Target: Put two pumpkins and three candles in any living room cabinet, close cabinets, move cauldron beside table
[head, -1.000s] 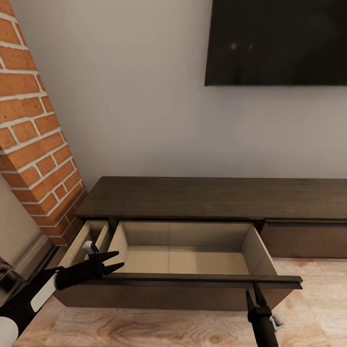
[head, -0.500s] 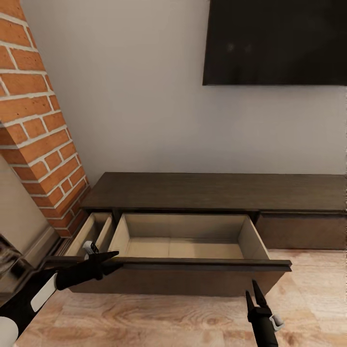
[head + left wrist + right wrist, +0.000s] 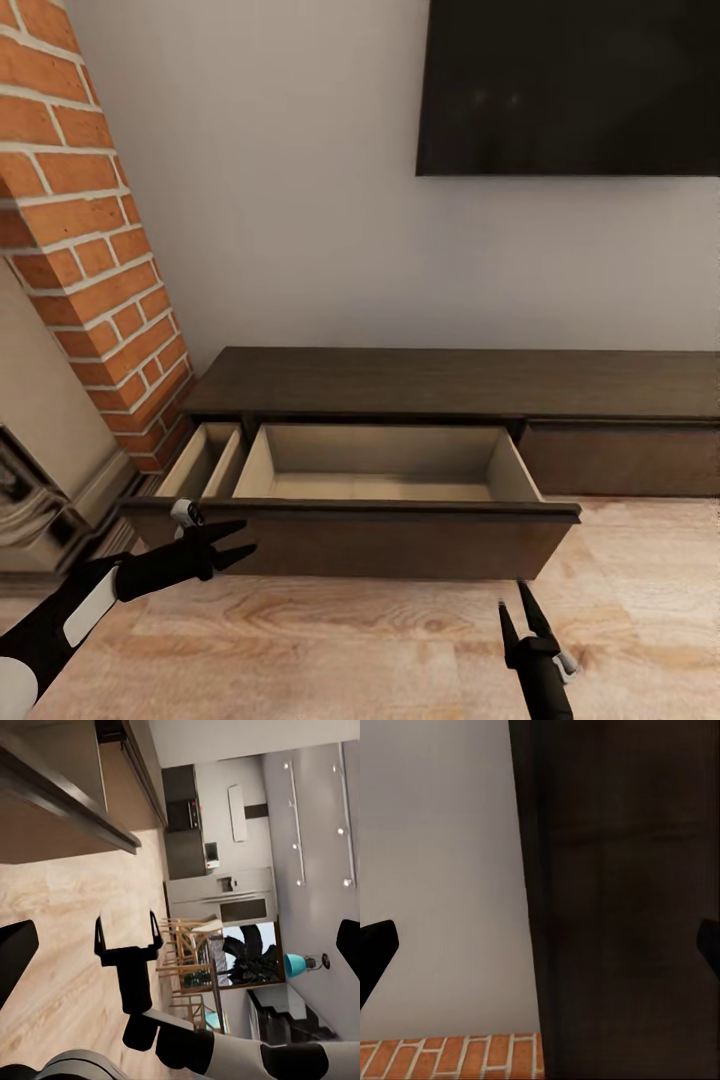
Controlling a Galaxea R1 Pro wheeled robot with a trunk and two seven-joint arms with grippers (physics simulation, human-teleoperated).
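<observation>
Cabinet against wall, under dark screen; wide drawer pulled out. Left gripper spread, empty, just before drawer front's left end. Right gripper spread, empty, below drawer's right end, apart.

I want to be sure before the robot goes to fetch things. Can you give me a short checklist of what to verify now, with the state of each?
1. Cabinet wide drawer pulled out: ok.
2. Wide drawer has free room: ok as far as its floor shows.
3. Narrow compartment in the same drawer also open: ok.
4. Left gripper open, holding nothing: ok.
5. Right gripper open, holding nothing: ok.
6. Every cabinet closed: not ok, one drawer stands open.
</observation>
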